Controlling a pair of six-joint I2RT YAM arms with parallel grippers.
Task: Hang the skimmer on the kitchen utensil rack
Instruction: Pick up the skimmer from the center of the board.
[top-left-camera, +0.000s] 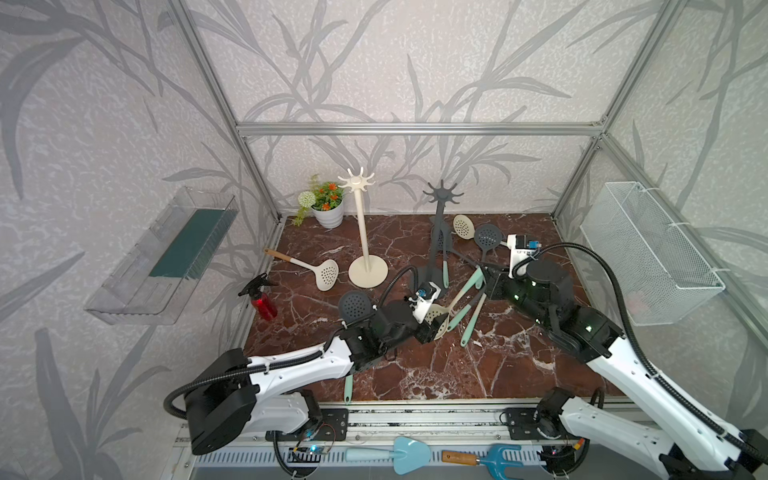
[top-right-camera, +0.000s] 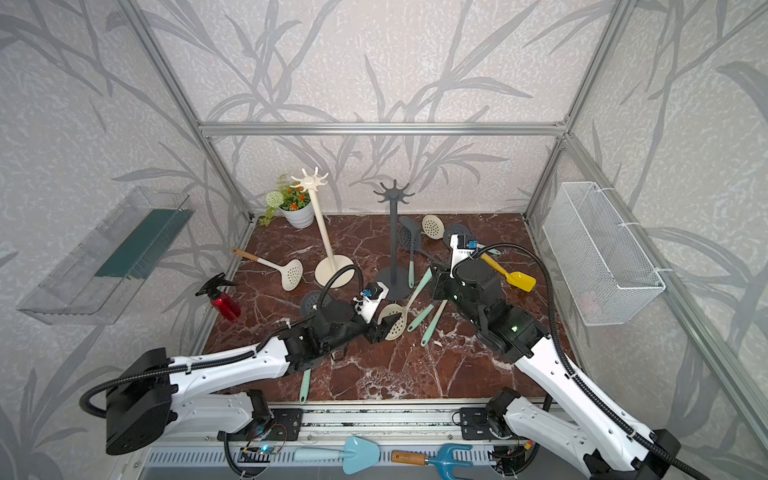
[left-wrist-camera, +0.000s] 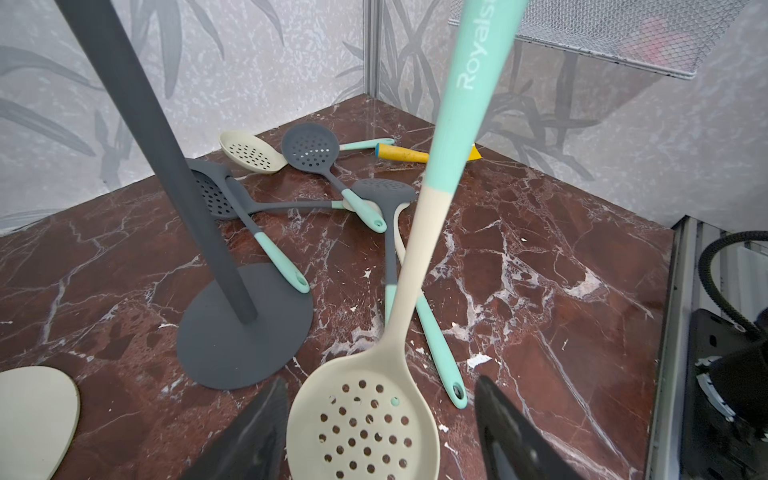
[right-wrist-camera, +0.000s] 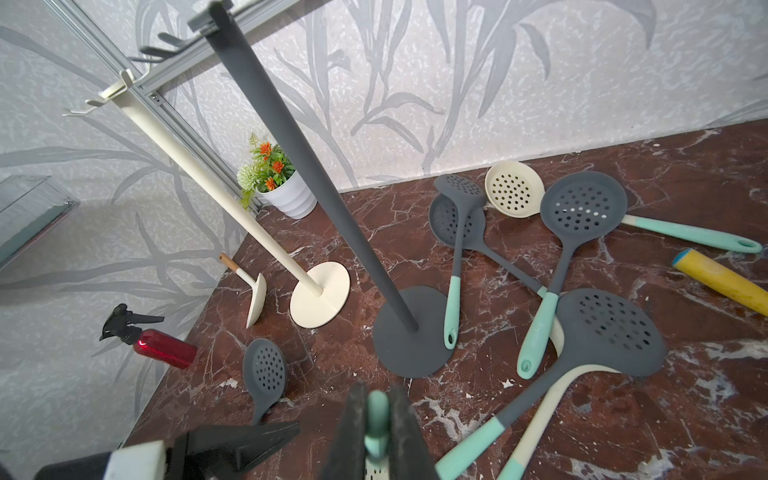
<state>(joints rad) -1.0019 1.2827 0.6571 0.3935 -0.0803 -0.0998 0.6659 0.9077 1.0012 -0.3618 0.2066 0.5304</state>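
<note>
A cream skimmer (top-left-camera: 437, 323) with a teal handle slants above the marble table, also seen as the skimmer (top-right-camera: 394, 321). My right gripper (right-wrist-camera: 377, 419) is shut on the teal end of its handle. Its perforated head (left-wrist-camera: 365, 432) lies between the fingers of my left gripper (left-wrist-camera: 382, 382), which is open with a gap on each side. The dark grey utensil rack (top-left-camera: 439, 232) stands just behind the skimmer, its hooks bare. A cream rack (top-left-camera: 360, 224) stands further left. In the right wrist view the grey rack's pole (right-wrist-camera: 316, 187) rises just ahead of the gripper.
Several loose skimmers (right-wrist-camera: 582, 208) lie around the grey rack's base (left-wrist-camera: 232, 340). A wooden-handled cream skimmer (top-left-camera: 326, 274), a red spray bottle (top-left-camera: 264, 303) and a flower pot (top-left-camera: 329, 212) sit to the left. A yellow scoop (top-right-camera: 510, 275) and a wire basket (top-left-camera: 648, 253) are on the right.
</note>
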